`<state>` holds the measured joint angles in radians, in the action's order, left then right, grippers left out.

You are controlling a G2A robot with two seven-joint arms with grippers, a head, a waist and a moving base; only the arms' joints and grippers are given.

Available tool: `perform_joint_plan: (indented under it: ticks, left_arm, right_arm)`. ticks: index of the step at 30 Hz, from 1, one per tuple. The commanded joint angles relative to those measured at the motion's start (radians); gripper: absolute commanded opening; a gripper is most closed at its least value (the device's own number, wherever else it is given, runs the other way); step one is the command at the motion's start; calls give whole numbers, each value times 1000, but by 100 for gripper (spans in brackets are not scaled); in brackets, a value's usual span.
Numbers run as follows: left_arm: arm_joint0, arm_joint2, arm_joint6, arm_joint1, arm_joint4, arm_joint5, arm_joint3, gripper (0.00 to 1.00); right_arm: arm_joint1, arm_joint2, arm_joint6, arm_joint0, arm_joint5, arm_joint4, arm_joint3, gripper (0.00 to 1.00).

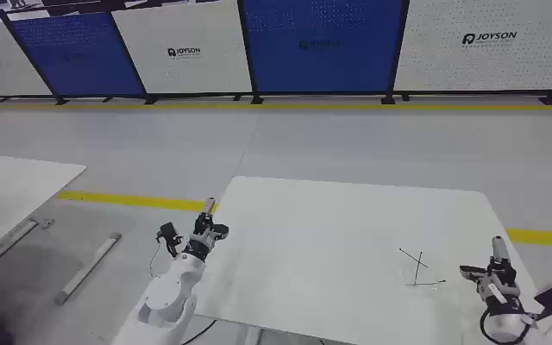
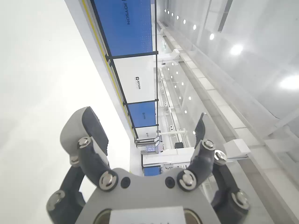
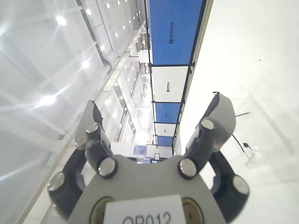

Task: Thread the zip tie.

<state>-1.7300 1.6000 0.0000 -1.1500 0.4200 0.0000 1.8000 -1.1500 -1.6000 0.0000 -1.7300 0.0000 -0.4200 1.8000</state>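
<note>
Grippers at the near edge of a white matte table with rounded corners, both empty. Over the near-left edge hangs the left gripper, grey metal with dark ribbed rubber pads and bright round screws, its jaws spread wide. A white paper label sits on its wrist plate, with its print out of frame. At the near-right corner stands the right gripper, of the same build, with its jaws likewise well apart. Its own white label carries dark characters. Thin black plastic zip ties lie crossed and flat on the table just beside the right gripper, toward the table's middle, within the faint outline of a clear glossy film. Beyond the table, a smooth grey floor bears a yellow painted line, and a second white table stands off to the left. Farthest back, blue perforated panels and white perforated panels in black frames, each with a small dark logo, line the rear.
</note>
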Motion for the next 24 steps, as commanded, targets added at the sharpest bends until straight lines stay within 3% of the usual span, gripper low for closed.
perform_joint_plan:
  ticks: [1,7,10,24]
  left_arm:
    - [0,0,0,0,0,0,0,100]
    - [0,0,0,0,0,0,0,100]
    - [0,0,0,0,0,0,0,100]
    - [0,0,0,0,0,0,0,100]
  right_arm:
    - [1,0,5,1,1,8,0,100]
    - [6,-28,148,8,-5,14,-25,100]
    - [15,-47,264,9,24,45,-28,100]
    - [16,-59,270,10,42,50,-30,100]
